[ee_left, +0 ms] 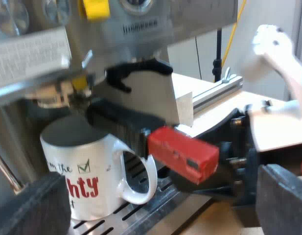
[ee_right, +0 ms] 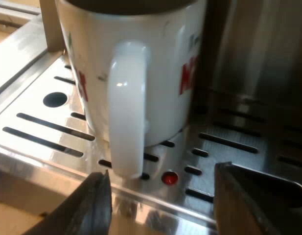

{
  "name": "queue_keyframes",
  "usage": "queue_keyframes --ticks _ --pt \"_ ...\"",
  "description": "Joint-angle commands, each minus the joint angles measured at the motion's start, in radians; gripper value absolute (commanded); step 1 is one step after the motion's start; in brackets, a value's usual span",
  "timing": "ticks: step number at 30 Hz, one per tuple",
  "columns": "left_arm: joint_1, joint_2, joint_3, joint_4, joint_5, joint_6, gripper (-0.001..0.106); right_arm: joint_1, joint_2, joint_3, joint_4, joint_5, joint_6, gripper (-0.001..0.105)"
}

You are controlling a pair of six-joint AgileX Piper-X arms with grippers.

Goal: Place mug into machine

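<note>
1. Count: 1 mug (ee_left: pixel 87 171), 1 espresso machine (ee_left: pixel 141 29), 1 metal holder (ee_left: pixel 116 120) locked into machine front w/ 1 red handle end (ee_left: pixel 182 154), 1 drip tray (ee_right: pixel 38 137), 2 hands.
2. Mug look: white, glossy, dark inside. Red block lettering on the side, plus small dark script and a green-ticked box. 1 thick white loop handle (ee_right: pixel 126 107).
3. Mug pos: on the slotted steel drip tray, directly under the holder, base flat on the grate.
4. Orientation: upright, long axis vertical, mouth up toward the holder. Loop handle sticks out away from machine body, facing the right hand.
5. Left hand (ee_left: pixel 155 215): fingers wide apart, nothing btwn them, sits out in front of the mug, no contact.
6. Right hand (ee_right: pixel 160 205): fingers apart, low at the tray's front lip. Mug's handle is just beyond the gap, lined up roughly btwn the fingers, not touched.
7. Tray extras: 1 round hole (ee_right: pixel 55 99) near the mug, 1 red dot (ee_right: pixel 169 177) just beside the foot of the handle.
</note>
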Motion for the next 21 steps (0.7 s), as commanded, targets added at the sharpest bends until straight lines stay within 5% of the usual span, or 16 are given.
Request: queue_keyframes --ticks 1,6,11,13,21 --pt "-0.005 -0.003 -0.05 0.047 0.006 0.012 0.078 0.035 -0.079 0.025 0.041 0.025 -0.012 0.049" --pt "-0.005 -0.003 -0.156 0.153 0.006 0.012 0.081 0.1 -0.214 0.031 0.111 0.069 -0.012 0.046" --pt "-0.005 -0.005 -0.262 0.277 0.006 0.02 0.085 0.147 -0.32 0.031 0.135 0.105 -0.062 0.021" --pt "-0.005 -0.007 -0.308 0.333 0.006 0.02 0.085 0.177 -0.388 0.031 0.131 0.107 -0.098 0.0" --pt "-0.005 -0.027 -0.4 0.445 0.006 0.02 0.085 0.23 -0.464 0.006 0.131 0.185 -0.107 0.0"
